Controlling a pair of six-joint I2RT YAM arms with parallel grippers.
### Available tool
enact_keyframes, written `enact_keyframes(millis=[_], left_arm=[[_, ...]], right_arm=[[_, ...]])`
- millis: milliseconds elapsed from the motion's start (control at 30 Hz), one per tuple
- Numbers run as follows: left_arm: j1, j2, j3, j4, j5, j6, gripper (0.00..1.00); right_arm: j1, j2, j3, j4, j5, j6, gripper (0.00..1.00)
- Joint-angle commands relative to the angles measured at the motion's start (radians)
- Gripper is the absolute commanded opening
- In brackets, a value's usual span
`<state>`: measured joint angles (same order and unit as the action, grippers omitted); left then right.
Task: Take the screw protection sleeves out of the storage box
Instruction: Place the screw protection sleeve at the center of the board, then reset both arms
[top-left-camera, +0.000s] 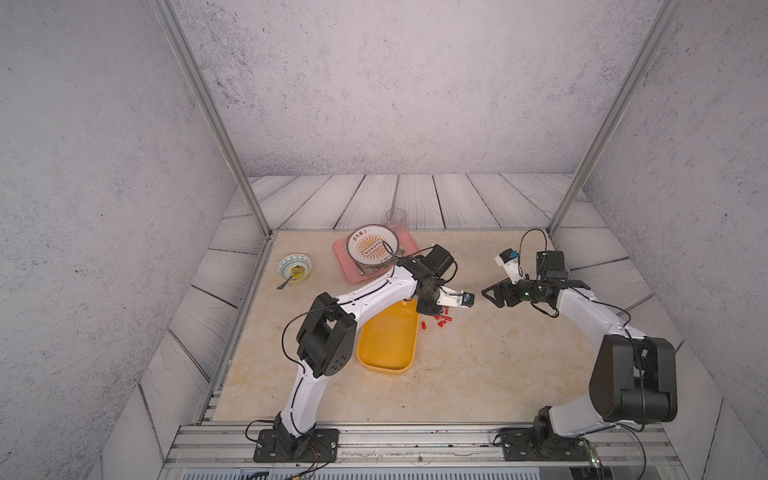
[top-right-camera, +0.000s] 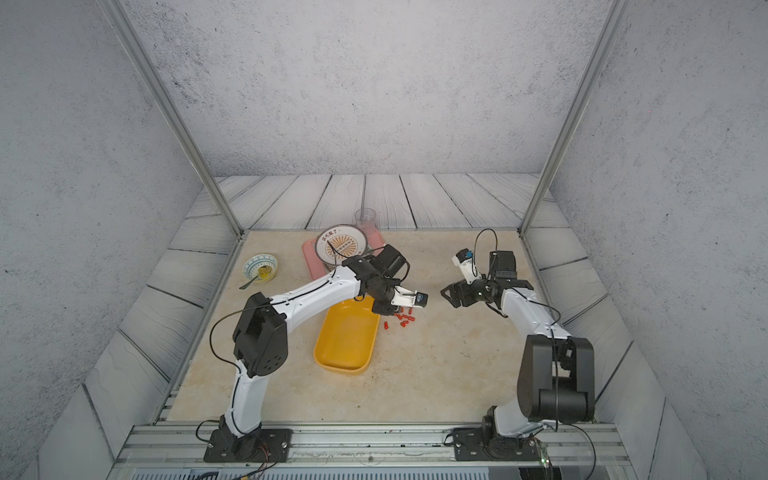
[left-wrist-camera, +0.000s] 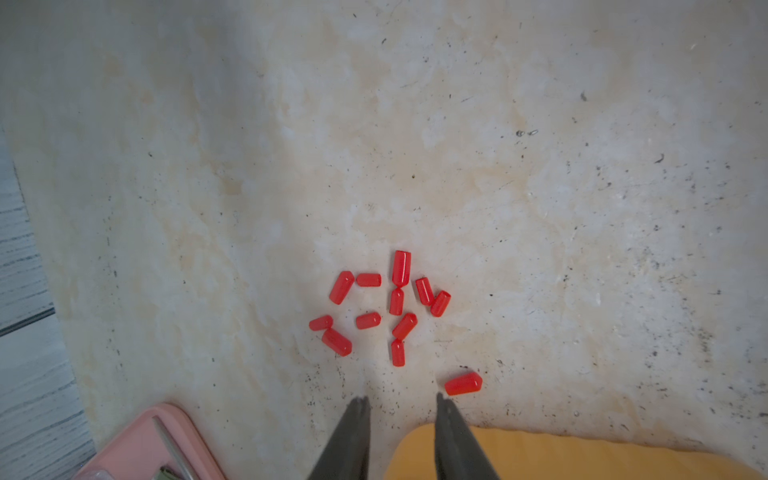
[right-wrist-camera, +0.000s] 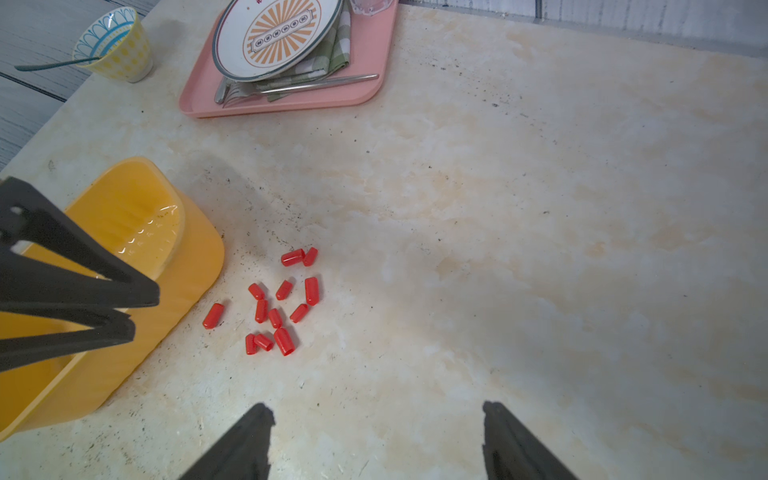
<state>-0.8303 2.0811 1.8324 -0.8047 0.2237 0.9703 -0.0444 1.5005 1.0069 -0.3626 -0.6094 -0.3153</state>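
Beside the shallow yellow plastic storage box (right-wrist-camera: 195, 282), on the beige marbled tabletop (right-wrist-camera: 540, 208): twelve tiny red cylindrical screw protection sleeves (left-wrist-camera: 368, 321), loosely clustered. Jaws of left gripper (left-wrist-camera: 401, 401) narrowly parted, empty, near one sleeve; right gripper (right-wrist-camera: 378, 411) wide, empty.

Bright red sleeves (left-wrist-camera: 368, 321), yellow storage box (right-wrist-camera: 195, 266), pink tray (right-wrist-camera: 370, 45), orange-sunburst plate (right-wrist-camera: 282, 33).

Both top views look steeply down from high up and far off, covering the whole beige marbled tabletop (top-left-camera: 478, 374). Both wrist views sit close above it, angled downward, sharing the small red cylindrical plastic sleeves (left-wrist-camera: 368, 321).
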Motion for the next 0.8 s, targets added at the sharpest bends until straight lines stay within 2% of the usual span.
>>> enact_keyframes(millis=[0, 167, 367, 500, 667, 700, 767], left_arm=[[0.017, -0.096, -0.034, -0.036, 0.054, -0.075, 0.31], [0.074, -0.255, -0.135, 0.005, 0.049, -0.210, 0.33], [0.220, -0.438, -0.284, 0.071, 0.004, -0.391, 0.40], [0.336, -0.602, -0.476, 0.204, -0.069, -0.476, 0.59], [0.493, -0.781, -0.699, 0.375, -0.174, -0.603, 0.95], [0.515, -0.816, -0.744, 0.418, -0.216, -0.628, 0.99], [0.573, -0.893, -0.861, 0.538, -0.313, -0.695, 0.98]], right_arm=[[0.000, -0.034, 0.025, -0.016, 0.054, -0.012, 0.82], [0.000, -0.065, 0.076, -0.063, 0.254, -0.022, 0.84], [0.000, -0.127, 0.141, -0.123, 0.484, -0.075, 0.89], [0.000, -0.162, 0.185, -0.146, 0.683, -0.057, 0.95], [0.000, -0.221, 0.160, -0.086, 0.786, -0.006, 1.00], [0.000, -0.234, 0.140, -0.064, 0.807, 0.017, 1.00], [0.001, -0.266, 0.076, 0.014, 0.847, 0.076, 1.00]])
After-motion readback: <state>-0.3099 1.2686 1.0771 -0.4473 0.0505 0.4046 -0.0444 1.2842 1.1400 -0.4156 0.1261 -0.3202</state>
